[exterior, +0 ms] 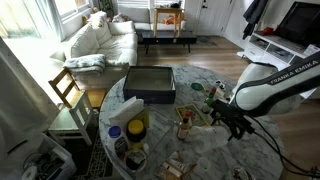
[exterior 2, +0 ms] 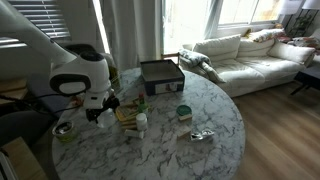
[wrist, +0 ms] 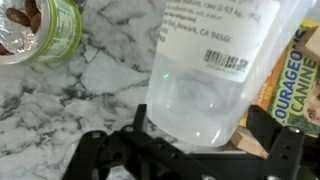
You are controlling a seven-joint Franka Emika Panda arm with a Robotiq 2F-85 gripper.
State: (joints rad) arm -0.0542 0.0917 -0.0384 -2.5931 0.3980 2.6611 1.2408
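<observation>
Bottle, clear plastic, white label with printed barcode. Position: directly ahead of the gripper, its unlabelled transparent end nearest the tool and sitting in the gap between the two fingers. The labelled part runs away from the tool.

Gripper, black, two fingers. State: jaws spread, one finger to each side of the bottle's clear end. The gaps to the plastic are very narrow, and the wrist view does not settle whether the pads touch it. In both exterior views the gripper hangs low over the table, reaching in from the table's edge.

Jar, green label, brown contents visible through its open top. Position: ahead of the tool and off to one side of the bottle, apart from both.

Book, yellow and green, large printed lettering. Position: ahead on the opposite side, just beside the bottle; contact with it cannot be told.

Table, round, white marble with grey veining. Position: beneath the tool and bearing all the items listed.

Dark case, flat, rectangular. Position: well beyond the tool, farther across the table in an exterior view.
</observation>
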